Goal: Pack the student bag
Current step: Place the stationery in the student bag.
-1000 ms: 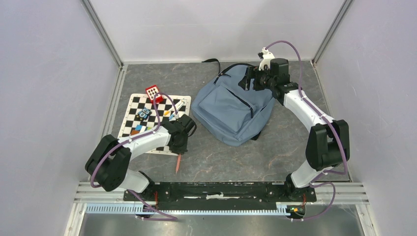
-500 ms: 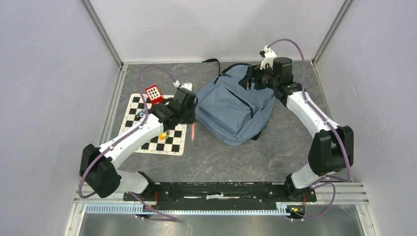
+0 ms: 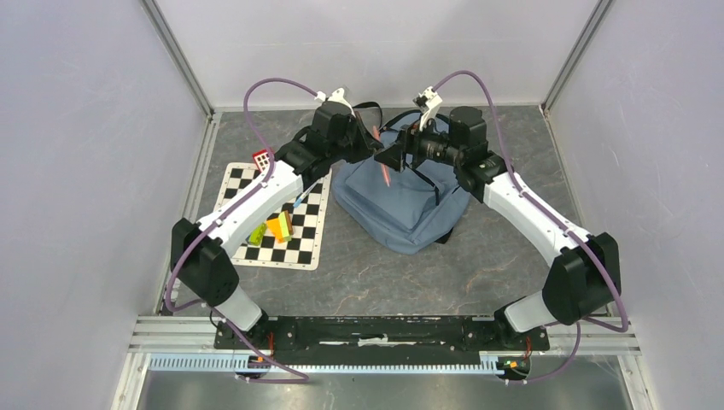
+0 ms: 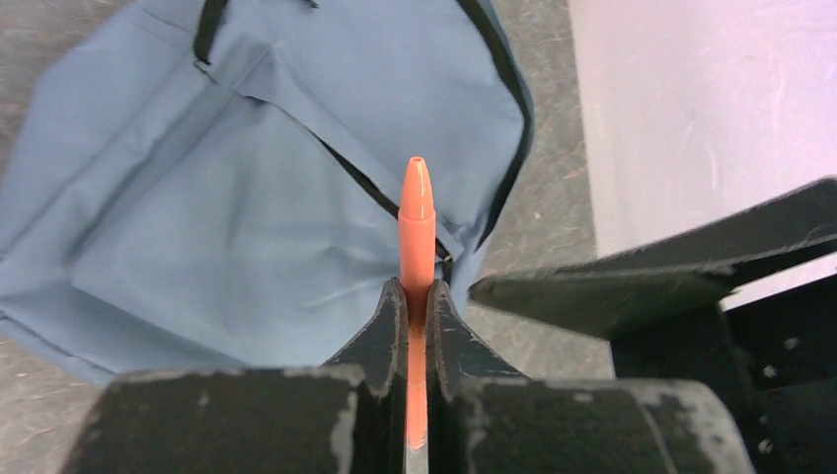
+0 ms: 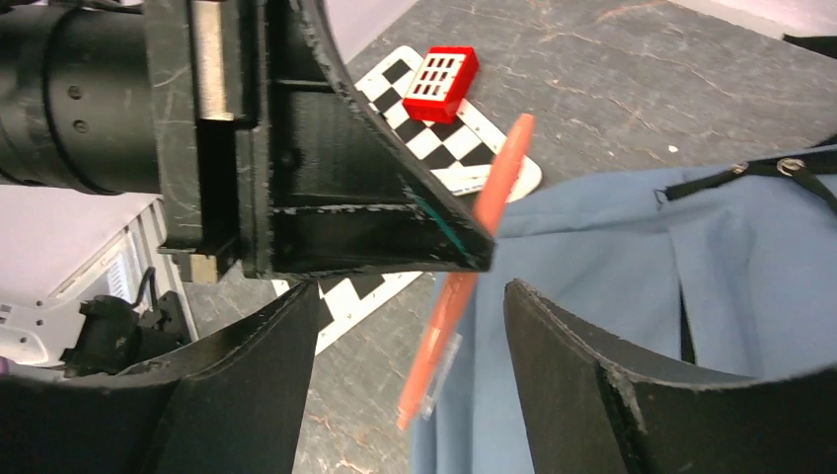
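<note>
The student bag (image 3: 410,201) lies flat on the grey table, blue-grey with dark zippers; it fills the left wrist view (image 4: 247,197). My left gripper (image 3: 373,147) hovers over the bag's top left corner, shut on an orange pen (image 4: 416,197) whose tip points past the fingertips (image 4: 416,286). From the right wrist the pen (image 5: 434,355) hangs slanted under the left gripper (image 5: 326,197). My right gripper (image 3: 399,158) faces it with jaws open (image 5: 413,288). The pen shows between its fingers (image 5: 592,365) and touches neither.
A checkered mat (image 3: 282,243) lies left of the bag with coloured blocks (image 3: 275,229) on it. A red box (image 3: 265,159) sits at the mat's far corner (image 5: 442,77). A black strap (image 3: 367,106) trails behind the bag. Walls enclose three sides.
The left gripper shut on the pen lying at the table's front, then swung back and right with it over the bag. The right gripper moved left to meet it, its jaws narrowing slightly.
</note>
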